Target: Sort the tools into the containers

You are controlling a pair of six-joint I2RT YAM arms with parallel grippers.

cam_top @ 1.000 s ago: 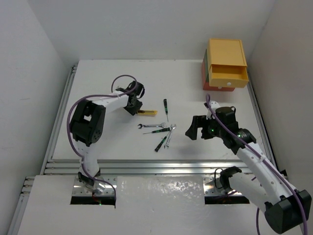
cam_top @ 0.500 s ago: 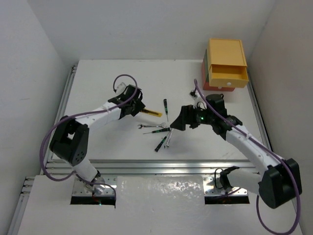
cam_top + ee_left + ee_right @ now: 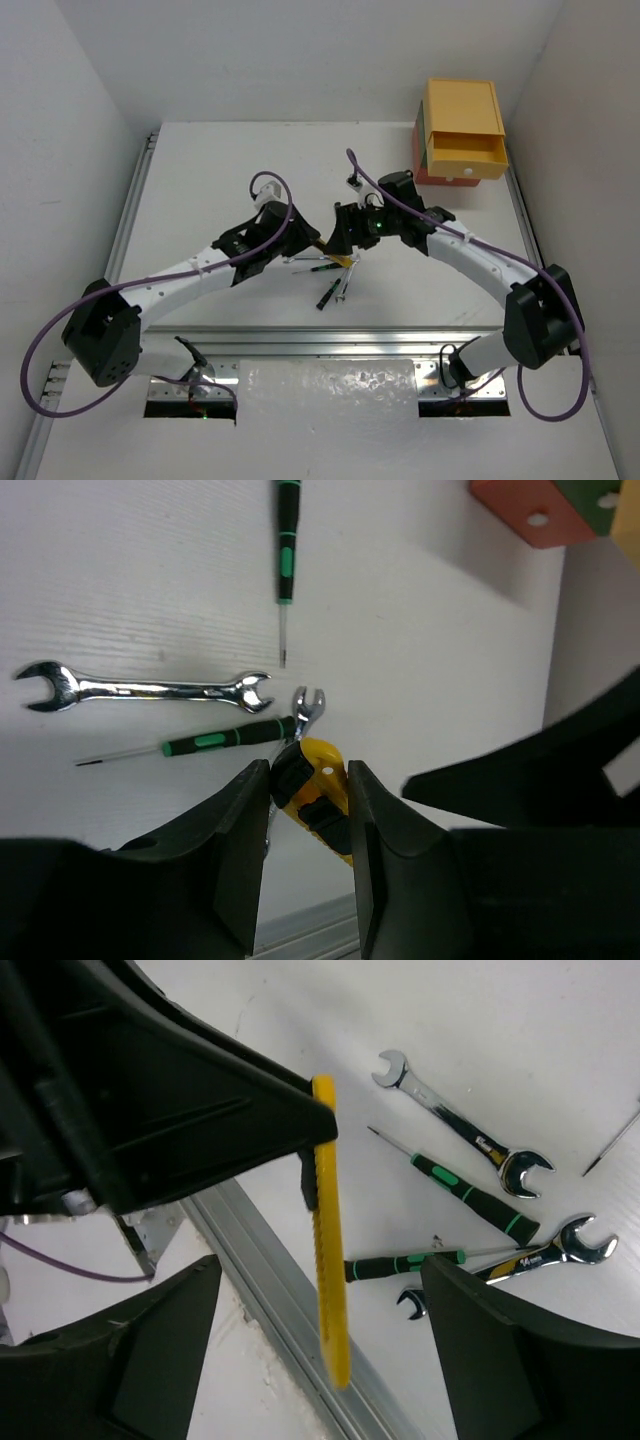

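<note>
Holds the yellow-black utility knife in the left gripper, jaws pinched tight on its body, a black slider block showing between the dark fingers. Shows the knife in the right wrist view as a long flat yellow bar, smooth plastic look, straight edges, jutting out past the left gripper's tips. Straddles that bar with the right gripper, jaws spread wide, one blocky matte black finger on each side. Looks like a gap on both sides, though contact is hard to call from this angle. Puts both grippers nose to nose mid-table in the top view, knife raised over the tool pile and mostly hidden there.

Leaves the rest of the tools flat on the white table:
- wrench: shiny silver metal, open-ended at both ends.
- second wrench: both its forked heads visible.
- thin screwdriver: black-green banded handle, needle shaft.
- second thin screwdriver: same make, tip of its handle beside the second wrench.

Stacks the containers at the table's far right corner, well apart from the knife: boxy yellow drawer on top with a small white knob, orange-red drawer below, green drawer just a sliver.
</note>
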